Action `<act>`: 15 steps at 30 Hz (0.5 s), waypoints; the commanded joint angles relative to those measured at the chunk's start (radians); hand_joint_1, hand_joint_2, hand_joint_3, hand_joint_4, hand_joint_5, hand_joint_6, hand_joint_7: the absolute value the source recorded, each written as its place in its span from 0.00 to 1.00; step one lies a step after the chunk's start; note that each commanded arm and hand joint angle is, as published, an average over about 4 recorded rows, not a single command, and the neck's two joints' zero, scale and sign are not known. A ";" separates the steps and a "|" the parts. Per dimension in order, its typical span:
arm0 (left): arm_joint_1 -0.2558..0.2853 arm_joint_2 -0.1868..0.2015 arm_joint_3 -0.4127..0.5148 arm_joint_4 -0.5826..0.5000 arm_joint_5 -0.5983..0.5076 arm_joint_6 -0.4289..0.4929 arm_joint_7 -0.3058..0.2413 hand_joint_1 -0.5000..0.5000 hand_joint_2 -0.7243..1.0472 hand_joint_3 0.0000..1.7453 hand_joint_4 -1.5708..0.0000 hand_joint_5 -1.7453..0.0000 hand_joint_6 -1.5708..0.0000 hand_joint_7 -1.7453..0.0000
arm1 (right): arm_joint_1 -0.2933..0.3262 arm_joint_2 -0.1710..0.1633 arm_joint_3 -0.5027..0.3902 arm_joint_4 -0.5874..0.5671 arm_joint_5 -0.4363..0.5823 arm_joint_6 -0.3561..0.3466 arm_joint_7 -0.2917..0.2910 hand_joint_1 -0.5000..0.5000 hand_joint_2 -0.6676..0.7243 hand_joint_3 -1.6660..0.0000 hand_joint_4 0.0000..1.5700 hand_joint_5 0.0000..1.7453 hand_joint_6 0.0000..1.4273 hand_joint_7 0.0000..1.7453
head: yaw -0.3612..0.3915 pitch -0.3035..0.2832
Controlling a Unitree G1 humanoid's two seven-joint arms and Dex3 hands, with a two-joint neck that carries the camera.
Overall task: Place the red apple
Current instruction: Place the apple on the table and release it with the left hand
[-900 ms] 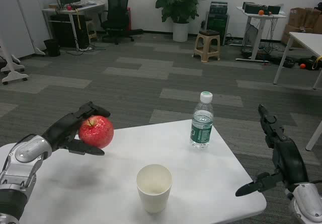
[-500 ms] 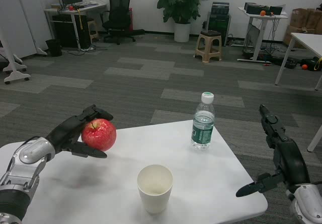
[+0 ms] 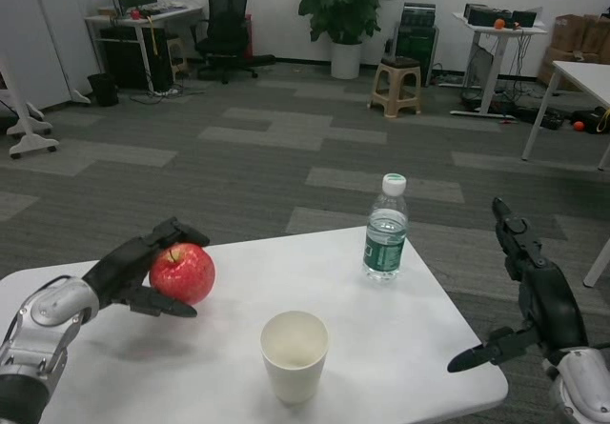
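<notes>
Red and glossy, the apple (image 3: 182, 273) sits in the lower left of the frame, gripped by the left hand (image 3: 136, 272), whose black fingers curl over its top and far side while the thumb runs beneath it; whether the fruit touches the white table (image 3: 172, 367) or hangs just above it cannot be told. It lies near the table's far edge, which slants from the left border up toward the centre. Bare tabletop stretches between the apple and the paper cup (image 3: 294, 355), which stands upright near the bottom centre, close to the near edge. A water bottle (image 3: 385, 228) with a white cap and green label stands upright right of centre, just inside the far edge, well apart from both cup and apple. The right hand (image 3: 530, 295) hangs beyond the table's right corner at the lower right, holding nothing, fingers pointing up and thumb stuck out toward the table. Behind the table, grey carpet tiles run open toward the upper frame.
</notes>
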 commanded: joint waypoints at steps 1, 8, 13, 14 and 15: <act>0.033 -0.012 -0.019 0.009 0.000 -0.002 -0.009 0.20 1.00 0.05 0.81 0.06 0.32 0.04 | 0.011 0.002 -0.003 -0.001 0.008 -0.002 0.000 0.00 0.64 1.00 0.00 0.00 0.00 0.04 | 0.015 -0.005; 0.078 -0.028 -0.046 0.020 0.004 -0.007 -0.021 0.22 1.00 0.05 0.81 0.06 0.33 0.04 | 0.011 0.002 -0.002 0.004 0.008 -0.002 -0.001 0.02 0.64 1.00 0.00 0.00 0.00 0.04 | 0.032 -0.017; 0.089 -0.035 -0.058 0.025 0.028 -0.007 -0.034 0.25 1.00 0.05 0.84 0.06 0.46 0.07 | 0.013 0.004 -0.002 0.006 0.008 -0.002 -0.001 0.00 0.64 1.00 0.00 0.00 0.00 0.04 | 0.039 -0.022; 0.089 -0.035 -0.058 0.025 0.030 -0.007 -0.034 0.26 1.00 0.05 0.85 0.06 0.49 0.08 | 0.013 0.004 -0.002 0.006 0.008 -0.002 -0.001 0.00 0.64 1.00 0.00 0.00 0.00 0.04 | 0.041 -0.023; 0.089 -0.035 -0.059 0.026 0.032 -0.007 -0.034 0.26 1.00 0.05 0.87 0.06 0.54 0.09 | 0.013 0.004 -0.002 0.007 0.009 -0.002 -0.002 0.00 0.64 1.00 0.00 0.00 0.00 0.04 | 0.042 -0.023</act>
